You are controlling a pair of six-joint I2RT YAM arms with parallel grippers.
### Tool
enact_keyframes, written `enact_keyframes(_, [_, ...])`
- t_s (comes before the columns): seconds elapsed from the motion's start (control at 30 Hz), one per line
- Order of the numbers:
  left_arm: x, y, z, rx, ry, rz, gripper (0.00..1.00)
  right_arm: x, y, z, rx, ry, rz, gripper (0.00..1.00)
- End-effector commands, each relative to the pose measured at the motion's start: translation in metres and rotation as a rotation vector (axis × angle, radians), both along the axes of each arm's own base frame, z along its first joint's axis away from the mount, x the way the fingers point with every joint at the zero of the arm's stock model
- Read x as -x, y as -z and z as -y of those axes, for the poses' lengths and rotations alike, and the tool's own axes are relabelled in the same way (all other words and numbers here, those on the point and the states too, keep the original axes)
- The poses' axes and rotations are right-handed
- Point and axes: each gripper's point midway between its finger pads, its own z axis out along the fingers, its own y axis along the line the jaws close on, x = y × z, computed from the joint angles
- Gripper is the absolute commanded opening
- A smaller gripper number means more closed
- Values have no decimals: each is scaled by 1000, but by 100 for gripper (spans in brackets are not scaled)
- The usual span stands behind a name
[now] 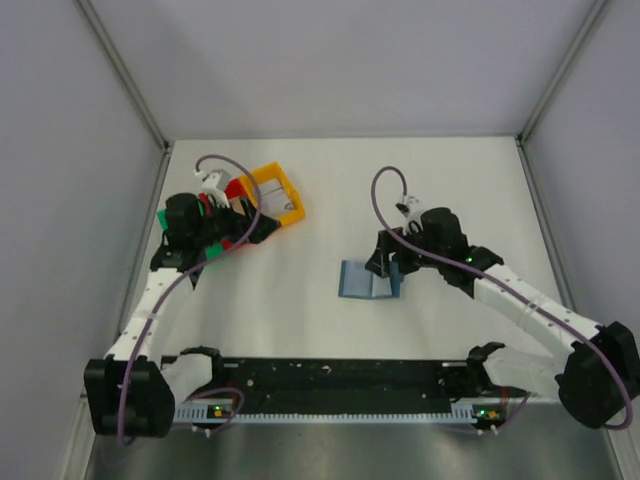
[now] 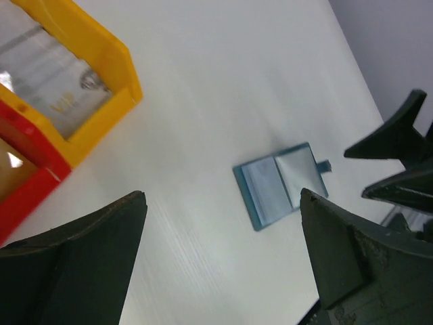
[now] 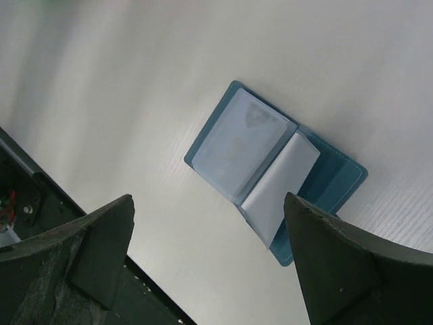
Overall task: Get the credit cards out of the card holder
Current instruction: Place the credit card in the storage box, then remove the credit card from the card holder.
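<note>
- Hovering the right gripper point(image 3: 208, 200) above the card holder point(image 3: 270, 169), spread wide, gripping nothing.
- Found the holder right of centre on the table point(image 1: 330, 190), lying open with its blue cover flat and one pale inner leaf tilted up off the spine.
- Showing a pocketed card point(image 3: 240, 139) under the clear sleeve on one panel, fully inside the cover's border.
- Moving the left gripper point(image 2: 220, 200) at the left rear by the trays, also spread wide and empty.
- Seeing the yellow tray point(image 2: 101, 47) butted against the red tray point(image 2: 27, 196), with a loose card point(image 2: 54, 88) flat inside the yellow one.
- Cannot tell how the green tray point(image 1: 214, 250) sits, mostly hidden under the left arm.
- Bare table on every side of the holder, with open room toward the trays and the back wall.
- Nearest hard edge is the dark base rail point(image 1: 330, 375) on the near side, apart from the holder.
- Side walls well apart from both grippers.
</note>
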Motion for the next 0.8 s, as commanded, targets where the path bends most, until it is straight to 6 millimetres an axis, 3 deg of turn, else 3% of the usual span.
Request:
enact_keyframes(0.0, [29,-5,43,102,100,76,98,-10,4,-8,190,2,67,89])
enact_keyframes(0.23, [61,51,75,127,142,-56,98,-18,43,-22,391,19,18,87])
enact_keyframes(0.43, [72,79,86,105,160,-118,97,-17,65,-38,450,11,-50,84])
enact_keyframes(0.77, [78,98,90,89,183,-188,96,-20,80,-36,485,72,-102,75])
